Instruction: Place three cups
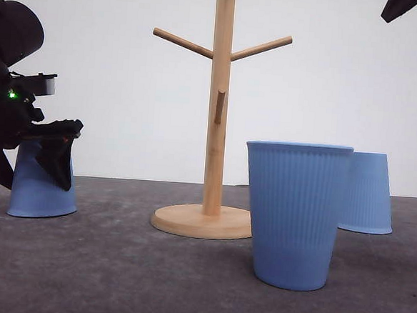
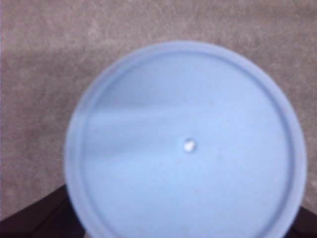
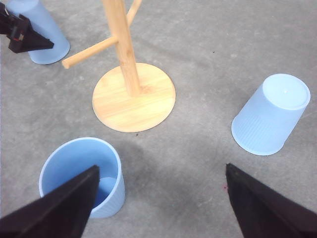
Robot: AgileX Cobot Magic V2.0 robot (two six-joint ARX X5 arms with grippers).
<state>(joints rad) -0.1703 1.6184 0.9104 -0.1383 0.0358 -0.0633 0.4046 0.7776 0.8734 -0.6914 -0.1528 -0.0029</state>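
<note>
I am seeing soft, even light in the front view. The white wall (image 1: 341,101) is glowing bright, and the left arm (image 1: 11,114) is showing up almost all black against it. A faint shadow is lying under the upright cup (image 1: 295,213) on the gray table (image 1: 114,272). In the left wrist view, the cup base (image 2: 185,144) is looking blurry and washed out because it is so close. In the right wrist view, things are looking sharp, and soft shadows are spreading beside the wooden stand (image 3: 132,94).
</note>
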